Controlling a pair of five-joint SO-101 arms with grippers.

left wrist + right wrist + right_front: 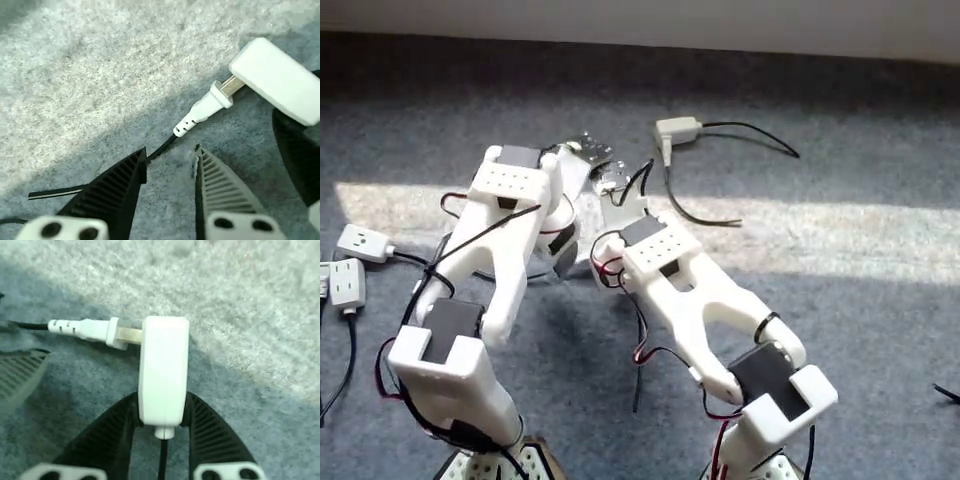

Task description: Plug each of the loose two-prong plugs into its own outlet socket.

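My right gripper (162, 407) is shut on a white outlet block (164, 370), holding it by its sides just above the grey carpet. A white two-prong plug (95, 330) on a black cord sits in the block's side, its brass prongs partly showing. In the left wrist view the same plug (205, 107) and block (277, 80) lie just beyond my left gripper (170, 150). That gripper is open over the cord, with nothing between its fingers. In the high view both arms, left (510, 200) and right (665, 255), meet at the carpet's middle.
Two more white outlet blocks (362, 243) (347, 283) lie at the left edge. Another white block (677, 130) with a black cord (750, 130) lies beyond the arms. The left gripper's dark finger (20, 375) shows in the right wrist view. Grey carpet lies all around.
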